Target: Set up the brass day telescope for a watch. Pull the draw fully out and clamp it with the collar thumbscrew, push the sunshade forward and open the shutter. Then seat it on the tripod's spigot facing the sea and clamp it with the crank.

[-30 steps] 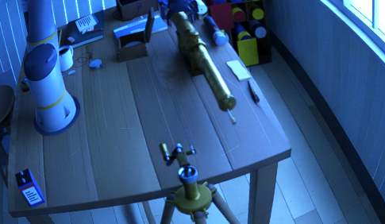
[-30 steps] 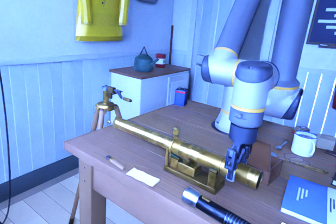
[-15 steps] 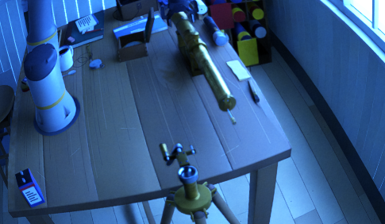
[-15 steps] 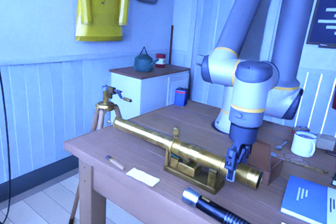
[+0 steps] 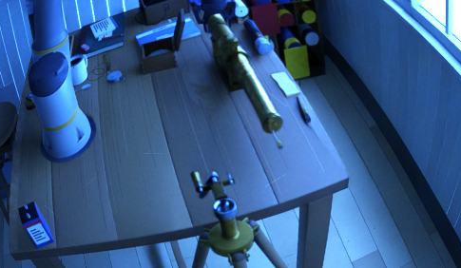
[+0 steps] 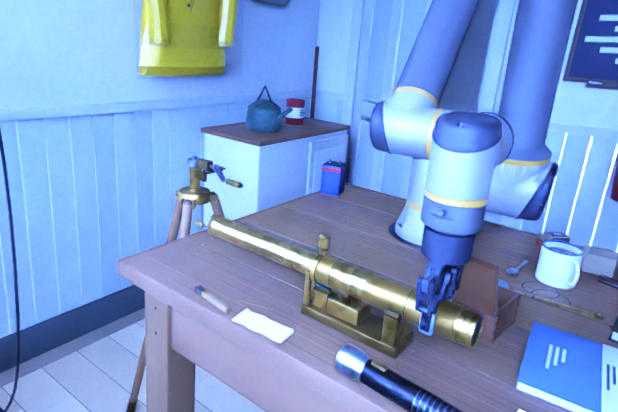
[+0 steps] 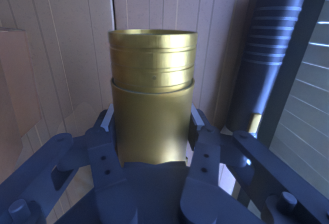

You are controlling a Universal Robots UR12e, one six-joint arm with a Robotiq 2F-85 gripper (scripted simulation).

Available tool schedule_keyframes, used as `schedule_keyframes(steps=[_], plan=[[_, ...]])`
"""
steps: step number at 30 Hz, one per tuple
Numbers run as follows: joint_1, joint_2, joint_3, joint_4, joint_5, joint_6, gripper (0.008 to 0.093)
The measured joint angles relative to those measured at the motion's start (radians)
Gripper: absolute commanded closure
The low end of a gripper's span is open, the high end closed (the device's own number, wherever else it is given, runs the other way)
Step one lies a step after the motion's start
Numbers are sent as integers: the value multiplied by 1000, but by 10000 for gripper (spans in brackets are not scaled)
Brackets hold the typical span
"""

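Observation:
My gripper [image 6: 431,305] [image 7: 152,124] is clamped around the brass sunshade [image 6: 452,320] [image 7: 152,94] at the wide end of the telescope [image 6: 340,278] [image 5: 243,71]. I hold the sleeve from above. The telescope lies in a brass cradle [image 6: 357,318] on the table. Its draw tube [image 6: 260,243] stands drawn out toward the table's near edge. The collar thumbscrew [image 6: 323,240] stands upright at the joint. The tripod [image 5: 227,223] [image 6: 196,195] stands on the floor past the table edge, its crank [image 6: 227,180] sticking out sideways. The shutter is hidden.
A small wooden box [image 6: 487,298] sits just behind the sunshade. A black torch [image 6: 395,388] [image 7: 264,59] lies beside the telescope. A mug [image 6: 557,264], a blue book [image 6: 565,363], a paper slip [image 6: 262,325] and a small brush [image 6: 212,298] lie on the table.

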Motion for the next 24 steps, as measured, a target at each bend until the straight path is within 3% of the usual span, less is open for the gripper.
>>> schedule_keyframes(steps=[24], plan=[[0,0,0,0,0,0,894]])
